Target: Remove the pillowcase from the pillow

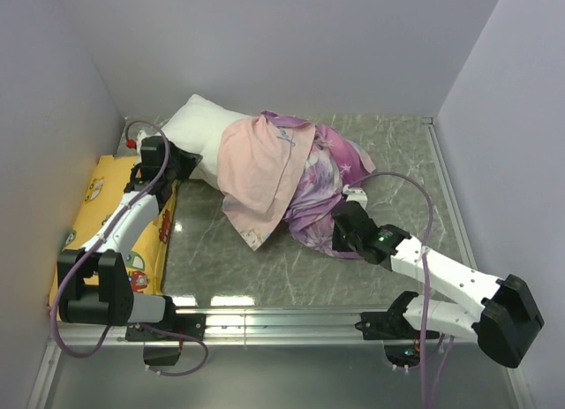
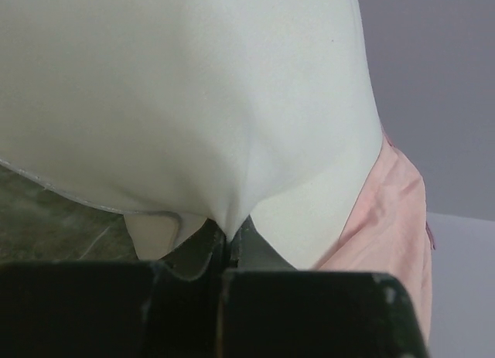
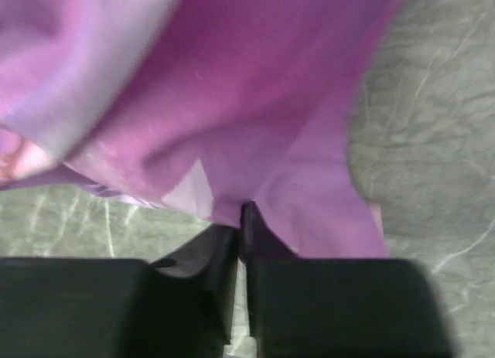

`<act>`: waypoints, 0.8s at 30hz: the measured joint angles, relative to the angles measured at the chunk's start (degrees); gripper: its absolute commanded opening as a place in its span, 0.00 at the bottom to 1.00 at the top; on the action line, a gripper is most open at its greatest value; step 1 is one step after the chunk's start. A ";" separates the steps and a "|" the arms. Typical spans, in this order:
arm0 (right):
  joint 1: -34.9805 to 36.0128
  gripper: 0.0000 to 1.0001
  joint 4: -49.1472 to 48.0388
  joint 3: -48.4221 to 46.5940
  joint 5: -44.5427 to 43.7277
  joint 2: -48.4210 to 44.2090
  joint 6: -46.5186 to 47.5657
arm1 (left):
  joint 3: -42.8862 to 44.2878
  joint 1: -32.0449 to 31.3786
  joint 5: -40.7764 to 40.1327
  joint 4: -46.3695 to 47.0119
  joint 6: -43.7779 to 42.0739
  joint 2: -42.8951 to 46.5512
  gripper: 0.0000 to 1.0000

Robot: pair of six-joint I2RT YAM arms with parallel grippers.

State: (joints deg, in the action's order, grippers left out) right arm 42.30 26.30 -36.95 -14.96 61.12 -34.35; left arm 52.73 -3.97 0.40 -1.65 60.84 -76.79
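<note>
arm bases and their rail run along the bottom edge of the top view, nearest the lens. beyond them the grey marbled table (image 1: 229, 259) fills the middle of the frame.

lying across its upper centre is the pillow (image 1: 199, 126), with only its upper-left end bare and white. the rest is hidden under the pillowcase (image 1: 265, 166), which is folded back on itself so that its pale pink inside shows at centre, while the purple printed side bunches toward the lower right. so the job looks partly done: one end is out, and the larger part has yet to be drawn free.

at the left edge lies a yellow cushion (image 1: 110, 188), under the left arm and apart from the work.

left gripper (image 2: 228, 230) has its jaws closed tight on a pinch of the white pillow (image 2: 193, 87), with pink case fabric (image 2: 394, 203) at the right of that view. right gripper (image 3: 241, 211) has its jaws closed on a fold of the purple case (image 3: 255, 87).

what remains, i judge, is pulling the case off toward the lower right while the pillow is held.
</note>
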 measured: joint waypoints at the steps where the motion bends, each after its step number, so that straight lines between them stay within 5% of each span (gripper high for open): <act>1: 0.00 0.00 -0.09 -0.02 -0.44 -0.17 -0.22 | 0.70 0.31 0.24 -0.35 -0.11 -0.42 0.01; 5: -1.77 0.00 2.08 -0.46 -2.78 -2.89 -0.28 | 3.50 3.08 2.38 -1.79 -0.17 -2.05 0.01; 9: -12.68 0.00 5.95 -2.01 -2.36 -11.08 0.50 | 8.46 7.32 3.89 -4.81 -1.25 -4.96 0.00; 16: -30.42 0.00 12.00 -20.85 0.55 -20.55 2.73 | 16.35 8.74 6.47 -6.84 -2.80 -10.19 0.01; 21: -34.49 0.00 16.11 -30.10 2.82 -21.62 3.41 | 17.53 8.94 7.58 -6.82 -4.20 -11.13 0.01; 24: -34.71 0.22 18.47 -31.93 5.38 -21.66 4.13 | 17.55 9.20 8.92 -6.51 -4.68 -11.56 0.01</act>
State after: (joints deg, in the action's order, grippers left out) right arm 7.60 44.77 -68.88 -9.58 39.46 -30.22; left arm 70.28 5.23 9.32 -8.16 56.16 -88.36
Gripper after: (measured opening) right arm 0.070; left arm 0.024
